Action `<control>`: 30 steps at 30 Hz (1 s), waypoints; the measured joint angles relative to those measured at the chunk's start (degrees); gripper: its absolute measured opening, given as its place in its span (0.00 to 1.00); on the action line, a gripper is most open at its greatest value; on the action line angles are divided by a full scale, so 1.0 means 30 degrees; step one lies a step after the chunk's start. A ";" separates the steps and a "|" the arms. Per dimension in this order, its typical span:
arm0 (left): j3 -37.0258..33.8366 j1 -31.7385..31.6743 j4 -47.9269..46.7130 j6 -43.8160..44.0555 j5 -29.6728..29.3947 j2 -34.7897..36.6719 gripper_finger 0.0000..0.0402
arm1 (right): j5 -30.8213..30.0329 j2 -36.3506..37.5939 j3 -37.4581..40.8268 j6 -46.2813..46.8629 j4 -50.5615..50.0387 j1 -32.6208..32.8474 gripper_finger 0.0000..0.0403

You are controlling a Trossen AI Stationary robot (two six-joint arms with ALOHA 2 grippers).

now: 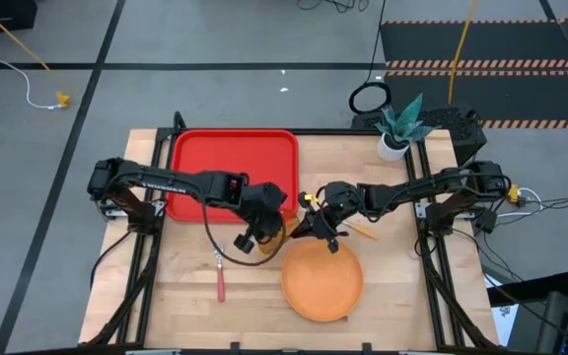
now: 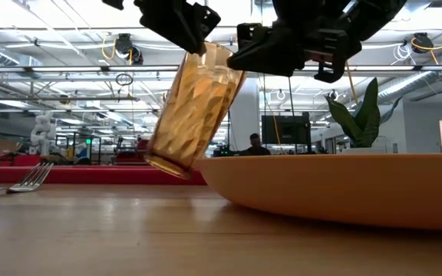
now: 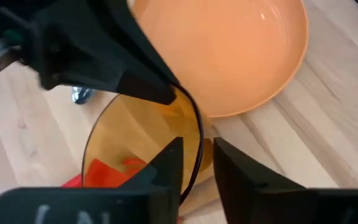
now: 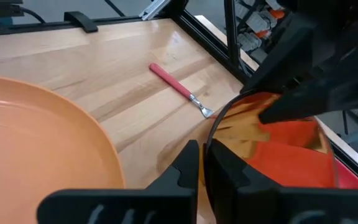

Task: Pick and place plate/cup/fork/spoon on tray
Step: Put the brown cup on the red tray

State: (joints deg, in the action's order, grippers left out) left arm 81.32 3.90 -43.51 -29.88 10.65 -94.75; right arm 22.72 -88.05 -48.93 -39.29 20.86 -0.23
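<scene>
The translucent amber cup (image 2: 194, 111) is tilted between my two grippers, just beyond the orange plate (image 1: 321, 281). My left gripper (image 1: 264, 232) is closing on its rim and my right gripper (image 1: 311, 225) is shut on it from the opposite side. The red tray (image 1: 230, 163) lies at the far left. The red-handled fork (image 1: 220, 278) lies flat on the table to the left of the plate. The orange-handled spoon (image 1: 365, 231) lies under my right arm. My left gripper is still slightly open around the cup's rim (image 3: 194, 134), one finger (image 3: 166, 168) inside the cup and one (image 3: 241, 180) outside. In the low view the cup hangs tilted, its base (image 2: 167, 165) toward the table's left and seemingly clear of the wood. My right gripper pinches the opposite side of the cup's rim (image 4: 213, 127) between its two fingers (image 4: 188, 165), one inside the cup and one outside. It comes from the table's right side, slanting down.
A white pot with a green plant (image 1: 397, 123) stands at the far right corner. Bare wood lies at the near left around the fork and to the right of the plate.
</scene>
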 joint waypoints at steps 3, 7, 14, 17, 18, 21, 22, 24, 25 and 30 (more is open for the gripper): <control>-0.0028 0.0142 -0.0154 -0.1308 0.0069 -0.0234 0.12 | -0.0015 0.0000 0.0000 -0.0044 -0.0169 0.0000 0.01; -0.0045 0.0386 -0.0108 -0.2377 0.0021 -0.0397 0.06 | 0.0025 0.0069 -0.0035 -0.0227 0.0322 0.0000 0.07; -0.0073 0.0398 -0.0104 -0.1443 -0.0092 -0.0374 0.02 | -0.0099 0.0066 -0.0066 0.0986 0.1541 -0.0022 0.33; -0.0073 0.0511 0.0037 -0.0844 -0.0085 -0.0314 0.03 | -0.0122 0.0145 -0.0066 0.1471 0.1669 -0.0022 0.43; -0.0069 0.0570 0.0013 -0.0669 -0.0088 -0.0204 0.02 | -0.0115 0.0232 -0.0066 0.1551 0.1560 -0.0022 0.45; -0.0018 0.0733 0.0323 -0.0311 -0.0085 0.0050 0.02 | -0.0122 0.0936 -0.0053 0.2109 0.1348 -0.0022 0.50; -0.0015 0.0798 0.0353 -0.0211 -0.0091 0.0169 0.02 | -0.0115 0.1274 -0.0044 0.2395 0.1338 -0.0027 0.51; -0.0022 0.0920 0.0207 0.0197 -0.0319 0.0299 0.02 | -0.0133 0.2171 -0.0051 0.2801 0.1086 -0.0104 0.51; -0.0022 0.0998 0.0257 0.0224 -0.0547 0.0340 0.02 | -0.0134 0.2655 -0.0051 0.2877 0.0696 -0.0141 0.51; -0.0026 0.1027 0.0075 0.0908 -0.1554 0.0767 0.02 | -0.1589 0.4804 -0.0044 0.2892 -0.1395 -0.0146 0.51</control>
State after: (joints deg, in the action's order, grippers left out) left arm 81.24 6.98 -43.28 -27.16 5.99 -92.45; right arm 17.95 -73.64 -49.06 -30.61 16.68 -0.67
